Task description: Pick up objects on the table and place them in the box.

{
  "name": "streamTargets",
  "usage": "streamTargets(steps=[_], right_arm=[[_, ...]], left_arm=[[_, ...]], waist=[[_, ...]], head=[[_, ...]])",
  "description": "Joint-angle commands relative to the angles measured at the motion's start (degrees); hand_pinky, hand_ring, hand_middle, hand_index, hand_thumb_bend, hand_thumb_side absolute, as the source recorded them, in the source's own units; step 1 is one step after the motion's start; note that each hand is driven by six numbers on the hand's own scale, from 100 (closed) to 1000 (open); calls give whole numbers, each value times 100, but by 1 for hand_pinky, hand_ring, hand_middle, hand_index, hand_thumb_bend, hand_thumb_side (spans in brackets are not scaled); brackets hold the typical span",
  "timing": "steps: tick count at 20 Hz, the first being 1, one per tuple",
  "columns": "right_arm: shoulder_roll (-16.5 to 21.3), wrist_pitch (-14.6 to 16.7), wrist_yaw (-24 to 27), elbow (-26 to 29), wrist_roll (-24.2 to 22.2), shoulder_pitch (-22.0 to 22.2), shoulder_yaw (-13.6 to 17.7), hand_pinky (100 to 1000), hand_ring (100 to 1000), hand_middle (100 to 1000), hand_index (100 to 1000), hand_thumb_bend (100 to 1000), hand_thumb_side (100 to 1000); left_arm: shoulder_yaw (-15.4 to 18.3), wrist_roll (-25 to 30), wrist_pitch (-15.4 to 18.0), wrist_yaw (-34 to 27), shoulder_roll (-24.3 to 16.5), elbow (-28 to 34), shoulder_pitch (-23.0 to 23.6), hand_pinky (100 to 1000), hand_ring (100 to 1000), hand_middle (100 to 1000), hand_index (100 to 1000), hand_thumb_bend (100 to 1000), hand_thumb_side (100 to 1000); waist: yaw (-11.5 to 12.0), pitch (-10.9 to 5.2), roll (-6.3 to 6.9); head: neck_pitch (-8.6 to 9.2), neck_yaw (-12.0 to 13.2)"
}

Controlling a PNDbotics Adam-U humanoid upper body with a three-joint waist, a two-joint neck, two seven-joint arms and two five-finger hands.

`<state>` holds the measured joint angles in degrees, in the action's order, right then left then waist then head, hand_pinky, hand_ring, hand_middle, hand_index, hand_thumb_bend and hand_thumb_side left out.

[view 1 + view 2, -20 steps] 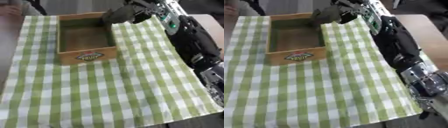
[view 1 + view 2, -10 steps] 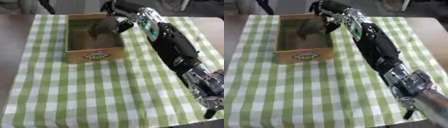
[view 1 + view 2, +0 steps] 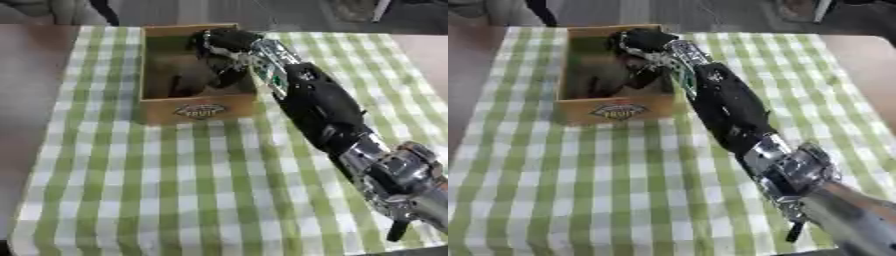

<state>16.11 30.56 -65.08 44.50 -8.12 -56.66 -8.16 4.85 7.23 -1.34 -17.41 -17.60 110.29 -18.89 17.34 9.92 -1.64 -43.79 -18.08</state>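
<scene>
A wooden fruit box (image 3: 199, 110) stands at the far middle of the green checked cloth (image 3: 175, 190). My right arm stretches up the cloth from the lower right. Its right hand (image 3: 223, 44) is down inside the box against the right wall. The fingers (image 3: 642, 75) are curled round a dark grey-brown object (image 3: 598, 81) that lies low in the box, partly hidden by the hand and the box walls. My left hand shows in neither view.
Brown tabletop (image 3: 35, 100) borders the cloth on the left and far right. Something dark stands beyond the table's far left edge (image 3: 105, 10). Only the checked cloth lies in front of the box.
The camera has tilted, shifting the whole picture. My right hand has carried the dark object from above the box's right rim down inside the box.
</scene>
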Motion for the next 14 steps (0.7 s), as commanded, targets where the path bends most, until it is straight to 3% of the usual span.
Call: streamTargets(steps=[1, 4, 6, 10, 14], right_arm=[[27, 86, -291, -14, 114, -97, 6, 843, 901, 876, 599, 164, 308], [35, 310, -484, 7, -90, -85, -46, 888, 940, 917, 768, 211, 439], [68, 444, -542, 79, -297, -84, -52, 904, 953, 930, 840, 235, 457], [261, 565, -461, 484, -434, -100, -50, 920, 963, 940, 915, 260, 421], [561, 506, -19, 947, -357, -122, 13, 914, 954, 932, 932, 246, 349]], left_arm=[[12, 26, 5, -17, -76, 85, -89, 546, 635, 541, 581, 111, 635], [13, 31, 4, -9, -81, 82, -78, 545, 635, 541, 581, 111, 635], [18, 32, 4, -1, -87, 80, -67, 545, 636, 541, 581, 110, 636], [52, 14, 11, 25, -117, 74, -28, 545, 635, 541, 581, 111, 637], [80, -13, 17, 48, -150, 72, -2, 545, 635, 541, 581, 113, 636]], waist=[[-1, -74, 36], [-27, -76, 31], [-46, -78, 31], [-114, -84, 21], [-194, -95, 0]], head=[[-33, -16], [-33, -10], [-33, 9], [-33, 72], [-33, 157]])
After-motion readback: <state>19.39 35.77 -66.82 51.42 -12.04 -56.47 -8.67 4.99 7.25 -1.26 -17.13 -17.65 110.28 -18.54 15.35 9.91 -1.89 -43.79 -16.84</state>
